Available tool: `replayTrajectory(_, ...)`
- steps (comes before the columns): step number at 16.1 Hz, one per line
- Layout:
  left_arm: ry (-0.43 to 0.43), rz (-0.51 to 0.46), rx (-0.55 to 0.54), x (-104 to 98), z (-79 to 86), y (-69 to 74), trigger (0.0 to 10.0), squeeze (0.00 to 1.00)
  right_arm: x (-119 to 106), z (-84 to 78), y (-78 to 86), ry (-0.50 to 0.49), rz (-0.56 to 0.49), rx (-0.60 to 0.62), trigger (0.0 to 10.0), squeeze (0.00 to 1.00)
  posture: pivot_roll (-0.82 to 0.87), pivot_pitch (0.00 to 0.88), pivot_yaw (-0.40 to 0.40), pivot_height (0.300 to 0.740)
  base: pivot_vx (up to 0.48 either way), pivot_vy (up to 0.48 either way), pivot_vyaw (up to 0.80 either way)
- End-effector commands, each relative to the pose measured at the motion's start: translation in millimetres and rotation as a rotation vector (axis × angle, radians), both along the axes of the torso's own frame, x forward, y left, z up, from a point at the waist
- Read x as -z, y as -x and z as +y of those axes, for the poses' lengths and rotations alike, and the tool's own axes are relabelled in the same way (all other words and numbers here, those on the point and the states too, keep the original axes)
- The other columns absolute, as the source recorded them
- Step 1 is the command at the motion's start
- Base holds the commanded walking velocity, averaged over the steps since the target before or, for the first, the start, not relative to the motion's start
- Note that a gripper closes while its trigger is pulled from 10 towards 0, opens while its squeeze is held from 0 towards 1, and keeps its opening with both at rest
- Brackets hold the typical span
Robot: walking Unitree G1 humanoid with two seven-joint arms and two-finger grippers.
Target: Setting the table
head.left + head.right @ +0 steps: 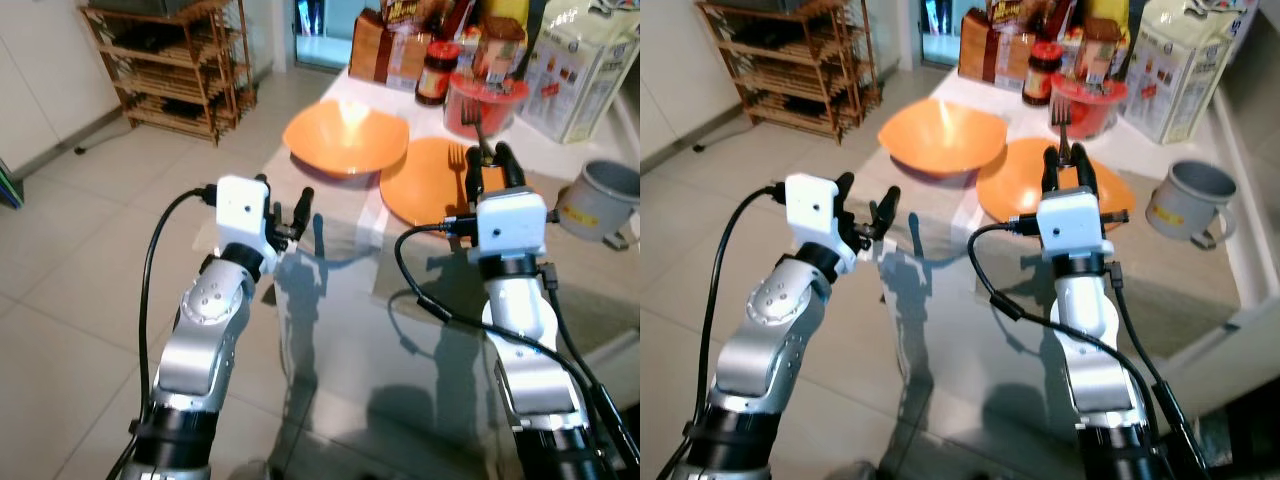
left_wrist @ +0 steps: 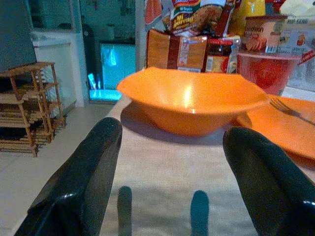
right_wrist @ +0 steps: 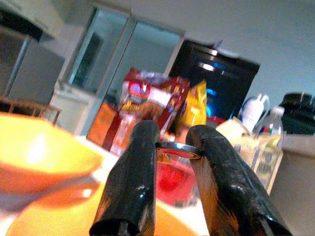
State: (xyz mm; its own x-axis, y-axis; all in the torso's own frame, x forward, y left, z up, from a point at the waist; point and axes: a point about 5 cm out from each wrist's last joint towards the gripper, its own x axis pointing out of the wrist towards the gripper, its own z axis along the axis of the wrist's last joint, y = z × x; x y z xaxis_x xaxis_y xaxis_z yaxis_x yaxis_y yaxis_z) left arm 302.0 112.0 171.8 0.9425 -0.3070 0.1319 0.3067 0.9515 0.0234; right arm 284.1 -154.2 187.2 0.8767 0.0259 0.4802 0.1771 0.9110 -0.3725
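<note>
Right tool (image 1: 1068,165) clamped on fork (image 1: 1060,118) over orange plate (image 1: 1010,190); left tool (image 1: 865,205) agape; labels illegible.

Room inventory, as you see it from the head views:

- Floor (image 1: 70,230): pale square tiles with thin grout lines, running to your left.
- Wooden rack (image 1: 175,65): slatted, several tiers, standing on the tiles at the far left, next to a light wall (image 1: 40,70).
- Doorway (image 1: 318,30): glass-panelled, glowing blue-white, behind the far end of the bench.
- Bench (image 1: 350,330): light top, matte, with hard shadows lying on it; light is bright from above.
- Dark cabinet (image 3: 221,81): tall, black, glossy, seen in the right wrist view below a plain grey ceiling (image 3: 256,24).
</note>
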Motion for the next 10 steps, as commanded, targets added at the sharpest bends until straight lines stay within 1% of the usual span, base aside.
replayTrajectory(1, -0.001, 0.001, 0.004, 0.2, 0.9, -1.8, 10.0, 0.00, -1.0, 0.3, -1.3, -0.002, 0.005, -0.006, 0.0, 0.00, 0.04, 0.000, -0.022, 0.740, -0.281, 0.000, 0.00)
replayTrajectory(3, -0.004, -0.013, -0.001, -1.5, 2.7, -3.3, 10.0, 0.00, 1.0, 0.8, -1.0, 0.005, 0.009, -0.007, 0.0, 0.00, 0.04, 0.000, -0.020, 0.740, -0.266, 0.000, 0.00)
replayTrajectory(5, -0.004, -0.019, 0.000, -2.4, 3.3, -4.2, 10.0, 0.00, 1.4, 1.0, -0.5, 0.009, 0.008, -0.007, 0.0, 0.00, 0.04, 0.000, -0.019, 0.740, 0.000, 0.000, 0.00)
replayTrajectory(6, -0.019, -0.022, 0.006, -2.6, 2.2, -4.8, 10.0, 0.00, 1.8, 0.8, -0.8, 0.005, 0.012, -0.005, 0.0, 0.00, 0.03, 0.001, -0.016, 0.740, 0.000, 0.000, 0.00)
replayTrajectory(7, -0.022, -0.022, 0.007, -2.5, 2.0, -4.9, 10.0, 0.00, 2.0, 0.9, -1.1, 0.005, 0.015, -0.004, 0.0, 0.00, 0.03, 0.002, -0.016, 0.740, 0.000, 0.000, -0.41)
replayTrajectory(9, -0.060, -0.027, 0.011, -1.9, 1.0, -5.7, 10.0, 0.00, 2.7, 1.3, -1.9, 0.004, 0.018, -0.004, 0.0, 0.00, 0.03, 0.008, -0.013, 0.740, 0.000, 0.000, -0.76)
replayTrajectory(10, -0.064, -0.030, 0.015, -2.2, 0.8, -6.1, 10.0, 0.00, 3.0, 1.3, -1.9, -0.002, 0.021, -0.005, 0.0, 0.00, 0.03, 0.008, -0.013, 0.740, 0.000, 0.000, -0.76)
